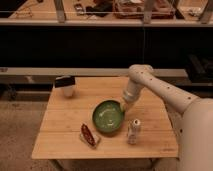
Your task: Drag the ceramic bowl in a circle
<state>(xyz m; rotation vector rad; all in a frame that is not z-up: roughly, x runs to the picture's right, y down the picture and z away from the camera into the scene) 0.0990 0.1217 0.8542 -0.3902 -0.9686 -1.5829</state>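
The ceramic bowl [108, 117] is round, shallow and glossy green with a darker rim. It is held tilted over the wooden table [65, 120], slightly right of centre and towards the front. My gripper [124, 106] points down at the bowl's far right rim and touches it there. The white arm [160, 92] reaches in from the right side.
A small white cup with a black top [65, 86] stands at the table's back left. A red packet [88, 135] lies front left of the bowl. A small white bottle [133, 131] stands just right of the bowl's front, close to it.
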